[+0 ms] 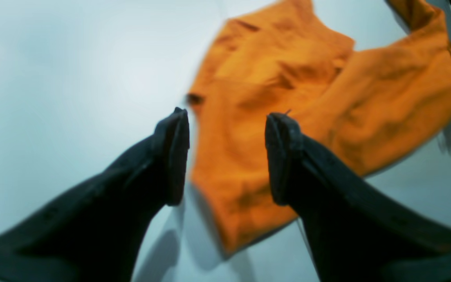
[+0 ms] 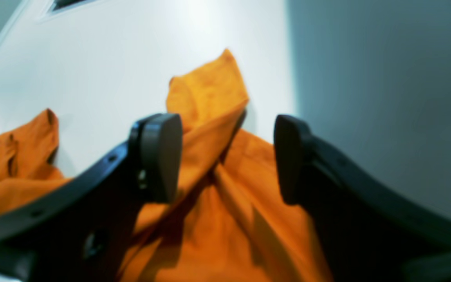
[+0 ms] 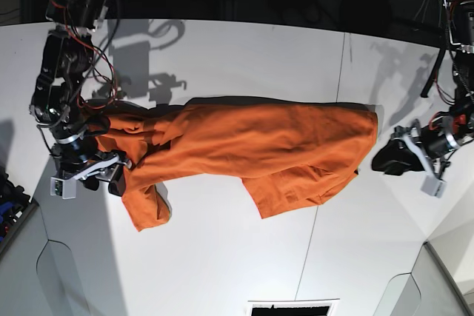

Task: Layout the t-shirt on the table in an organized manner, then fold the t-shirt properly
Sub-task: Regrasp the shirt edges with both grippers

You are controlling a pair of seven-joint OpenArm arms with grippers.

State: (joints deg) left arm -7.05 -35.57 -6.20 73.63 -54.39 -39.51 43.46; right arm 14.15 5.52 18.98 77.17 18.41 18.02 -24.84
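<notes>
spanning white table point(image 3: 222, 257), orange t-shirt point(image 3: 274, 146) rumpled; left gripper point(image 1: 227, 156), right gripper point(image 2: 227, 158) both agape, empty.

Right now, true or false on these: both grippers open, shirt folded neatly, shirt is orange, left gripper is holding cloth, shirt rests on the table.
1. Both grippers have their jaws apart. True: the left gripper and the right gripper each show a clear gap.
2. The t-shirt is folded into a neat rectangle. False: it lies stretched out and rumpled, bunched at the end by the right gripper.
3. The t-shirt is orange. True.
4. The left gripper is holding cloth. False: nothing sits between its jaws, and in the base view it stands clear of the shirt's edge.
5. The t-shirt rests on the table. True.
</notes>
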